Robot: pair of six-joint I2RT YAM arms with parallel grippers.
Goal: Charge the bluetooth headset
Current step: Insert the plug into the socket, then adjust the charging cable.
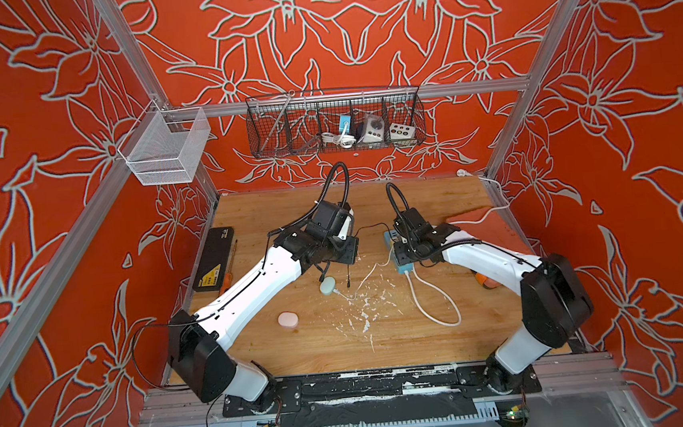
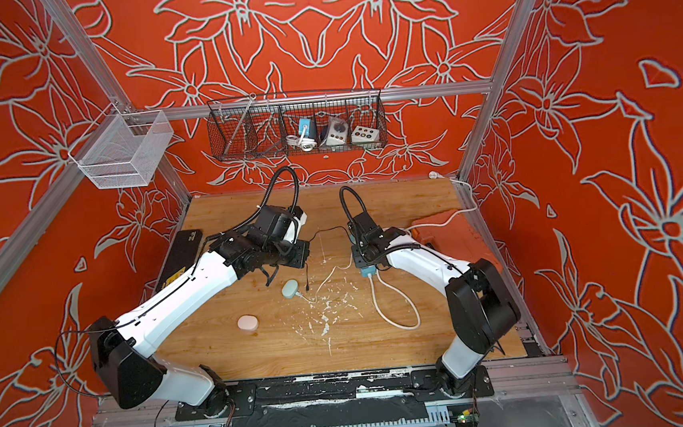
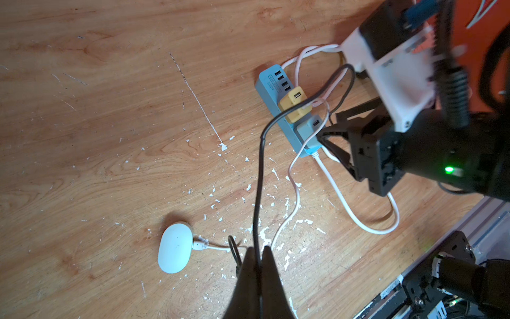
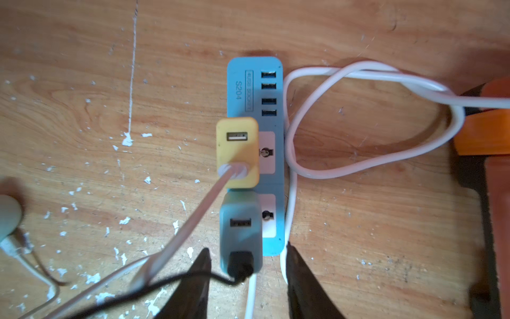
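Black cable is pinched in the left gripper, its plug in the grey adapter, which the right gripper straddles, jaws parted and empty. The pink case, likely the headset's, lies uncabled near the left arm; I'd bring the free end there slack.

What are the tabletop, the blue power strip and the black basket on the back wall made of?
Tabletop: looks like wood or wood-look laminate; visible grain, scratched, flecked white. Power strip: probably plastic, smooth matt blue, rounded moulded corners. Basket: seemingly dark metal wire; open grid, wall shows through.
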